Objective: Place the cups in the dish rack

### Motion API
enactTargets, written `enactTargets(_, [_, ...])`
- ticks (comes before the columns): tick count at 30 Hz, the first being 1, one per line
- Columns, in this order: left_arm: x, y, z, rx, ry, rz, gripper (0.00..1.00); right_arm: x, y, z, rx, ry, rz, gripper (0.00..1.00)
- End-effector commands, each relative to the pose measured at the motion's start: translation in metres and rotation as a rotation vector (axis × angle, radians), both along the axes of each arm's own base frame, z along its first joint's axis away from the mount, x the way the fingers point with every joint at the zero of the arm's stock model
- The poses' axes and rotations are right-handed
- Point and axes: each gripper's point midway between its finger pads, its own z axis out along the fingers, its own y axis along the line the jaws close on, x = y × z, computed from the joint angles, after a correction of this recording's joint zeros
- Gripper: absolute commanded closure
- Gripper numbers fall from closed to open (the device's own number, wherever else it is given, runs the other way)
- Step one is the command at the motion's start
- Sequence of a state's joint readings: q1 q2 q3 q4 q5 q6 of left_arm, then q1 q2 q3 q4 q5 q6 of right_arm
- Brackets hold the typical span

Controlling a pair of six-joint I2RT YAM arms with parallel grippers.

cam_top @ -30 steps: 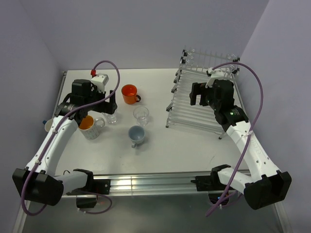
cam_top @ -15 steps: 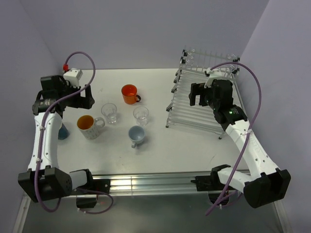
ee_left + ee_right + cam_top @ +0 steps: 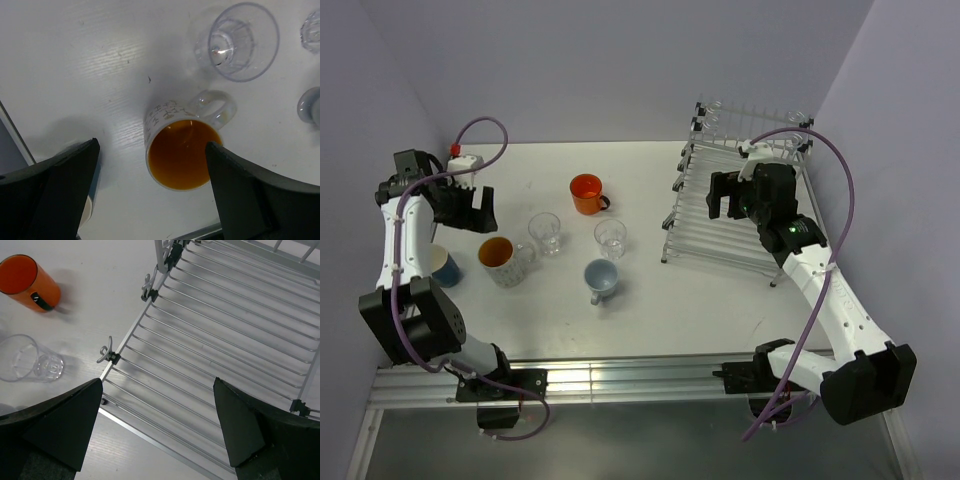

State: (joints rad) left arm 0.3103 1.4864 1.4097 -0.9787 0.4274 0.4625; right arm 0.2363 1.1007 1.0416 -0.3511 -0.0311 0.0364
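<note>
orange glaze lines the inside of the white mug [image 3: 180, 150]. its outside is white with faint printing near the rim, and its rounded handle is turned toward a clear glass tumbler [image 3: 242, 40] just beside it. the mug stands upright on the white table [image 3: 650, 310]. in the left wrist view it shows between the two dark fingers of the left gripper [image 3: 470, 211], which hang above it spread wide, gripping nothing and touching nothing.

a second tumbler [image 3: 611, 238] stands to the right of the first. the orange mug [image 3: 585, 193], with a dark handle, sits behind the pair, and the pale blue mug [image 3: 601, 279] sits nearer the arm bases with its handle toward the near edge. all five stand mouth up, apart from one another, on the table to the left of the dish rack [image 3: 740, 235].

the rack is a silver-white frame of thin parallel rods with black corner fittings, small hooks along its left edge and upright prongs along its far side. it lies on the right half of the table. the right gripper [image 3: 158, 385] hovers over the rack's left part, fingers fully apart with nothing between them.

another cup [image 3: 447, 268] at the table's left edge is partly hidden by the left arm.
</note>
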Motion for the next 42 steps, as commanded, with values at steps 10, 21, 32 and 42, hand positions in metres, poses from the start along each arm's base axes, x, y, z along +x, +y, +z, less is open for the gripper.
enactTargets(10, [-0.023, 0.018, -0.054, 0.080, 0.130, -0.002, 0.21, 0.009, 0.003, 0.011, 0.006, -0.029, 0.004, 0.00])
enactTargets(21, [-0.021, 0.021, -0.088, 0.061, 0.210, 0.017, 0.28, 0.010, 0.004, 0.010, 0.002, -0.021, 0.007, 0.00])
enactTargets(32, [-0.023, 0.018, -0.112, 0.061, 0.256, 0.023, 0.39, 0.010, 0.005, 0.011, 0.002, -0.019, 0.015, 0.00])
enactTargets(42, [-0.025, 0.005, -0.116, 0.036, 0.261, -0.008, 0.57, 0.011, 0.004, 0.013, -0.004, -0.018, 0.010, 0.00])
